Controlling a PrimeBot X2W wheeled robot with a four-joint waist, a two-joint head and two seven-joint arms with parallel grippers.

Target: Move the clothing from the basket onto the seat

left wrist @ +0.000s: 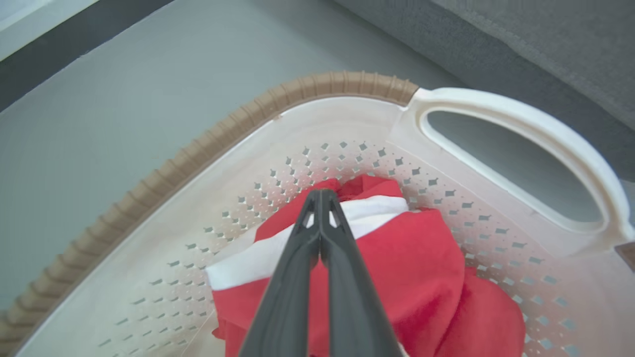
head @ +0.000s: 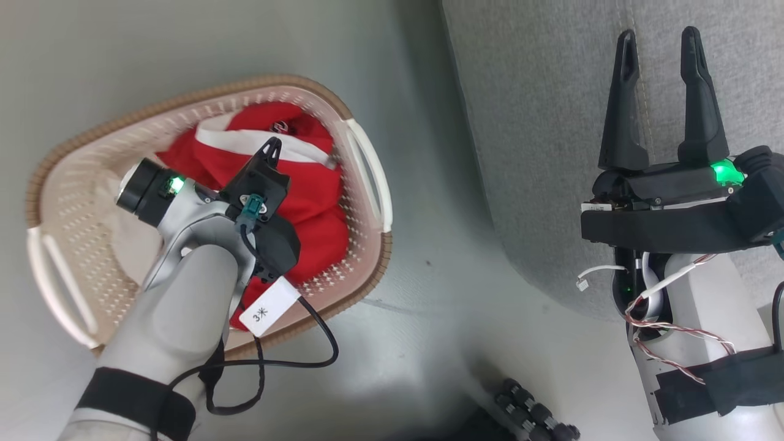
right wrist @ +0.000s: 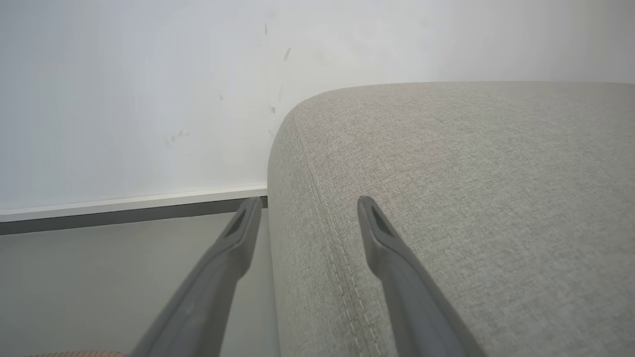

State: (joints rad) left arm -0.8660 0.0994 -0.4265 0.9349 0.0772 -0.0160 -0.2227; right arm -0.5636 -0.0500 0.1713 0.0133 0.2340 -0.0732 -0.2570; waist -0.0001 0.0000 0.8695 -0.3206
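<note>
1. Closest to me, in the head view, my pale left forearm point(head: 184, 294) angles down into the basket. A white paper tag point(head: 269, 313) marked "3" hangs near its wrist, and a black cable point(head: 321, 349) loops beneath it.
2. My left pincer point(head: 272, 147) is clenched. In the left wrist view its two dark fingers point(left wrist: 347, 277) press together into one point. That point sits over a white band point(left wrist: 258, 263) on the clothing. I cannot tell whether any fabric is caught between the fingers.
3. The clothing point(head: 312, 202) is a crumpled red heap with white trim. It lies inside the basket, bunched toward the side nearest the seat.
4. The basket point(head: 184, 101) is cream plastic, pierced with small holes, and has a brown ribbed rim. It stands on the grey floor point(head: 422, 288) just beside the seat, with one white handle point(head: 367, 171) turned toward it.
5. My right pincer point(head: 658, 33) is released and empty, its fingers spread apart. It hovers over the rounded edge of the seat point(head: 539, 122).
6. The seat is light grey woven fabric. In the right wrist view a stitched seam point(right wrist: 342, 277) runs between my right fingers.
7. Farthest off, past the corner of the seat, a white wall point(right wrist: 124, 99) meets the floor at a pale skirting board point(right wrist: 129, 202).
</note>
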